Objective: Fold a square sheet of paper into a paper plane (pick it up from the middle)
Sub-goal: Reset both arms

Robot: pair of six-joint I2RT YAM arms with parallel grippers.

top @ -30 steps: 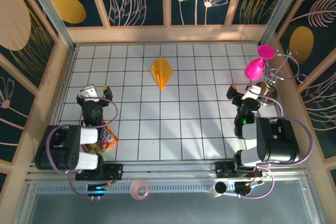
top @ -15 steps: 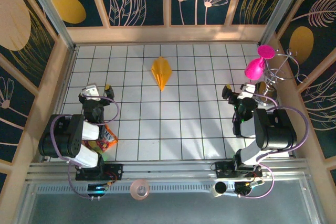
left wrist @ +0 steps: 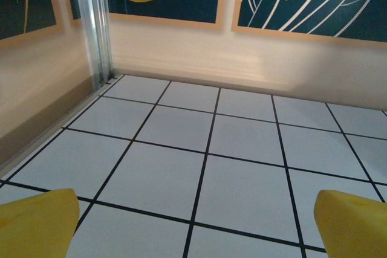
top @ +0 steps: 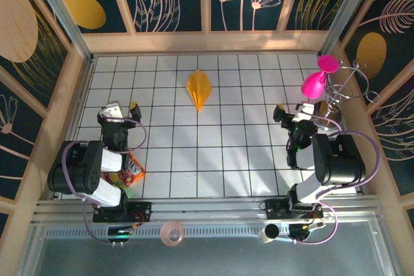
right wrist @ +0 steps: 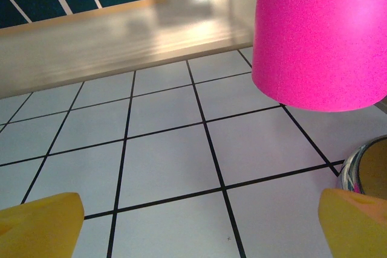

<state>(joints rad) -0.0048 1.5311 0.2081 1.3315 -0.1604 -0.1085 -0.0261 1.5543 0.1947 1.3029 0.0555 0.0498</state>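
Orange-yellow, the paper plane [top: 198, 90] lies folded on the white tiled table [top: 226, 159] toward the far wall. It is where it lay 1 second ago, well apart from both grippers. Since then both arms have drawn their elbows in, and the last half second brought no visible change. The left gripper [top: 123, 109] and right gripper [top: 294, 113] stand wide and empty, yellow pads [left wrist: 36, 225] cropped at the wrist views' bottom corners. A snack packet [top: 132, 171] is partly hidden under the left arm. The pink goblet is cut off by the frame's edge.
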